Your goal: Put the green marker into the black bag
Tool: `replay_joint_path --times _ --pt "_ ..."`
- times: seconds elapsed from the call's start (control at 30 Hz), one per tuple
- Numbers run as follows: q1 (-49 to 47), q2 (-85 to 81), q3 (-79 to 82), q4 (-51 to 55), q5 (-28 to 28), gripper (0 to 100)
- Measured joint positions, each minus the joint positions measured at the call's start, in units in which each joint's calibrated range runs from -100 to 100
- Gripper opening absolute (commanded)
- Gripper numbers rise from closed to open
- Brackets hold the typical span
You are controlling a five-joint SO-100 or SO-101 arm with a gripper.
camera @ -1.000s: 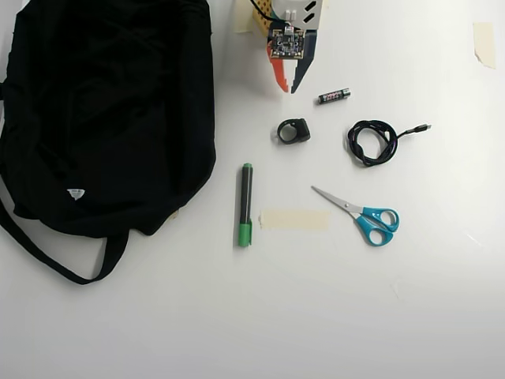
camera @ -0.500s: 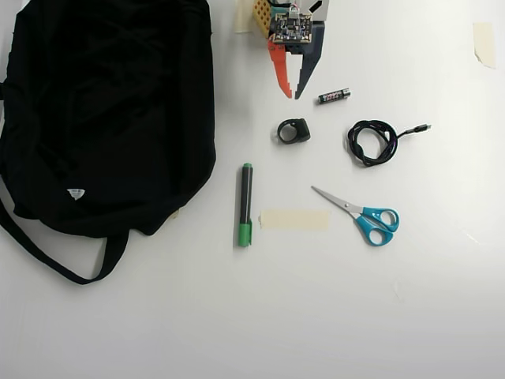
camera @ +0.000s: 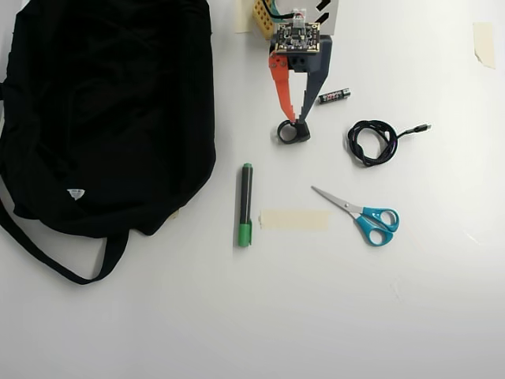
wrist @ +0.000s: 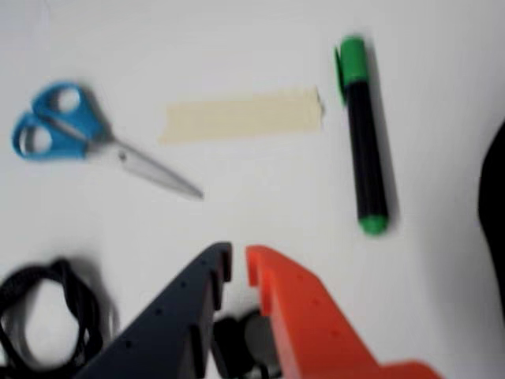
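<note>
The orange and dark blue fingers (camera: 296,121) stand slightly apart, gripping nothing, tips over a small black ring-shaped object (camera: 293,132) on the white desk (camera: 316,316). The black-barrelled, green-capped marker (camera: 245,205) lies at 7 o'clock from them, the large black fabric bag (camera: 102,110) at 9 o'clock

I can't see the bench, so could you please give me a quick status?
Hand empty, slightly open, over a small black ring. Marker flat on the table, untouched, beside the bag. Nothing blocking it.
</note>
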State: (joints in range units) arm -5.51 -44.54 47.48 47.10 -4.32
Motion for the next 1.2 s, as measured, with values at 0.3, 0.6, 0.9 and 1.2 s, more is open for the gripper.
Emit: replay_joint_path --times 0.3,0.6,0.9,1.2 --pt "0.6 10.4 -10.7 -6.3 0.0 2" --pt "1.3 18.3 -18.4 -11.7 0.0 2" --pt "1.2 27.5 -31.2 -11.8 0.0 2" --pt "0.9 35.1 -38.7 -19.3 0.0 2"
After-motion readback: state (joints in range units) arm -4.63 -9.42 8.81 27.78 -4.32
